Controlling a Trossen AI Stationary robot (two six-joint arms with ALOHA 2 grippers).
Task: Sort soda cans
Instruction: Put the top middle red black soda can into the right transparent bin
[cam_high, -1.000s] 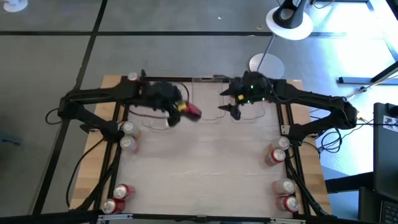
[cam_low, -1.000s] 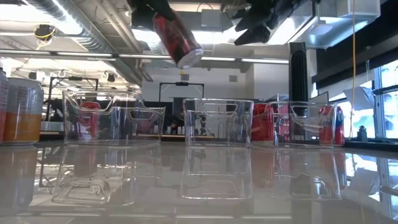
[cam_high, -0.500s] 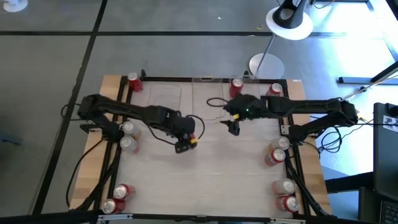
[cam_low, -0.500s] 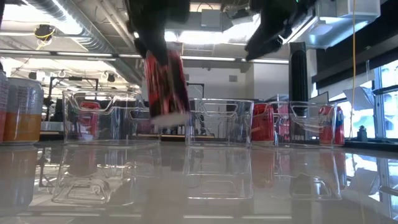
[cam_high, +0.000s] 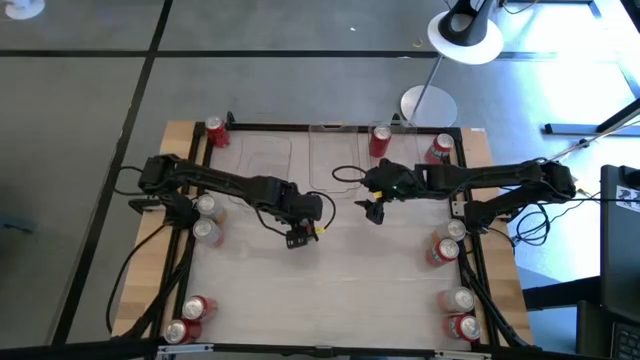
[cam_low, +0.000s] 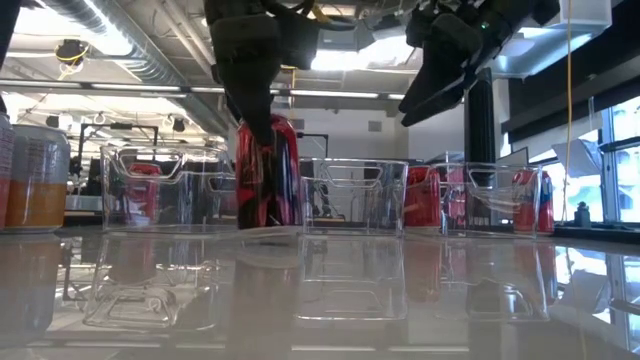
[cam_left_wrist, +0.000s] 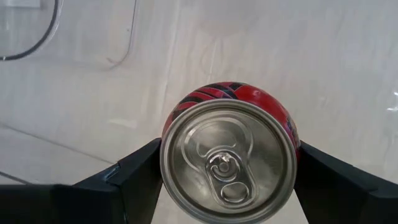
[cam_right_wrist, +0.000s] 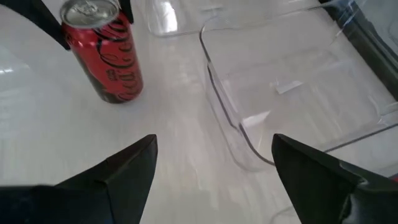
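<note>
A red soda can (cam_low: 280, 180) with a silver top (cam_left_wrist: 229, 160) stands upright on the tabletop near the middle. My left gripper (cam_high: 300, 236) is over it, shut on it. My right gripper (cam_high: 375, 211) hangs open above the table, to the can's right, with nothing between its fingers (cam_right_wrist: 134, 165). That can (cam_right_wrist: 106, 56) also shows in the right wrist view. Three more red cans (cam_high: 215, 132) (cam_high: 380, 140) (cam_high: 438, 148) stand at the far edge by the clear bins. My left gripper pinches the can's upper side wall (cam_left_wrist: 290, 129) between its two fingers (cam_left_wrist: 140, 171), one on each side just below the silver top. The fingers come steeply from above. The can is upright with its base on the table (cam_low: 268, 226).
Three clear plastic bins (cam_low: 180, 190) (cam_low: 350, 195) (cam_low: 480, 200) line the far edge. Cans stand along the left edge (cam_high: 205, 218) (cam_high: 190, 320) and the right edge (cam_high: 447, 245) (cam_high: 460, 312). The near half of the tabletop (cam_high: 330, 300) is bare.
My left gripper has come down and toward the near edge with the red can. The can was tilted in the air and now stands upright on the table. My right gripper has sunk and moved a little toward the near edge, still open.
</note>
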